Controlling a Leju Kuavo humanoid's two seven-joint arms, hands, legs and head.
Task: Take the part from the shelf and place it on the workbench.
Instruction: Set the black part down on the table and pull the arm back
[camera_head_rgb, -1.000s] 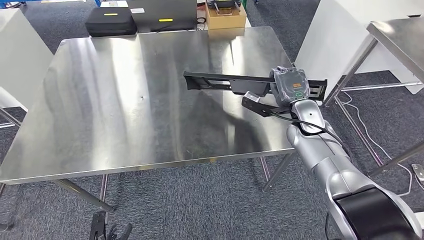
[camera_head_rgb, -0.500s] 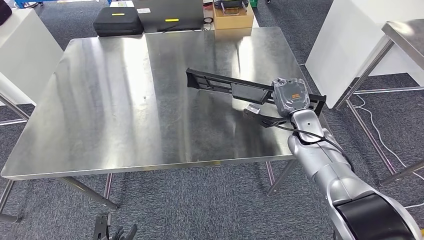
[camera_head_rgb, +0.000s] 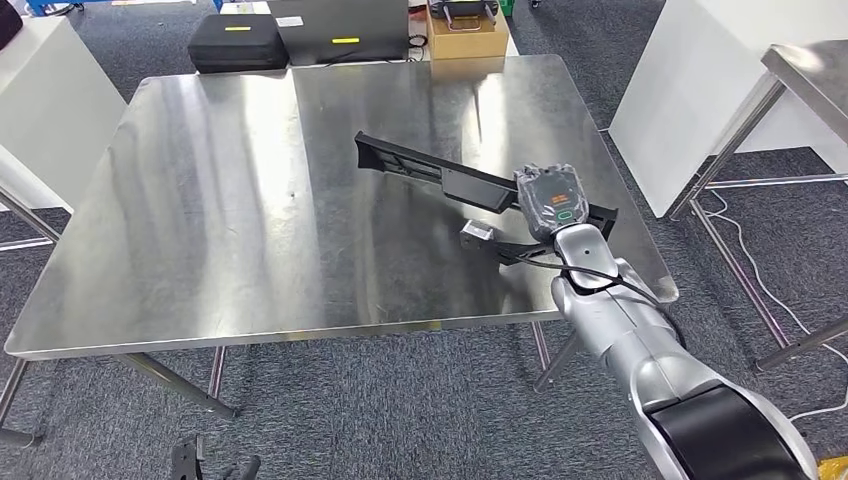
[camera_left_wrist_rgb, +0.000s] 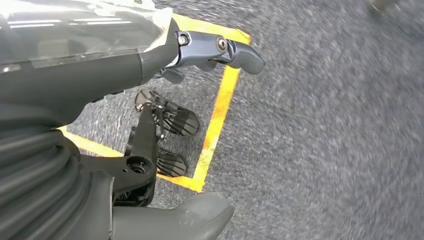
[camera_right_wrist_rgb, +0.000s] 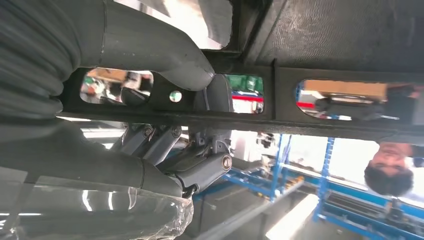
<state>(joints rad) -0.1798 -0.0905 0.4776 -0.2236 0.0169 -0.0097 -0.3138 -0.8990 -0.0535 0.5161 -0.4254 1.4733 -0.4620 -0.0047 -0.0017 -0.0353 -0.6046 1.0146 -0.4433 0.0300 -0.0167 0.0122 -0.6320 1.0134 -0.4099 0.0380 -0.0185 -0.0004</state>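
Lower now and swung toward nine o'clock, the long black slotted plastic part (camera_head_rgb: 440, 178) hangs over the steel worktop (camera_head_rgb: 250, 200), gripped at its three o'clock end by the right hand (camera_head_rgb: 548, 203), angled for set-down. Left hand (camera_left_wrist_rgb: 165, 100) hangs empty, fingers apart.

Steel workbench (camera_head_rgb: 250, 200) stood on grey carpet (camera_head_rgb: 400, 400); black part (camera_head_rgb: 440, 175) lay across its right half, angled.

The part (camera_head_rgb: 440, 175) lies over the workbench's (camera_head_rgb: 250, 200) right half, cases (camera_head_rgb: 238, 42) behind it.
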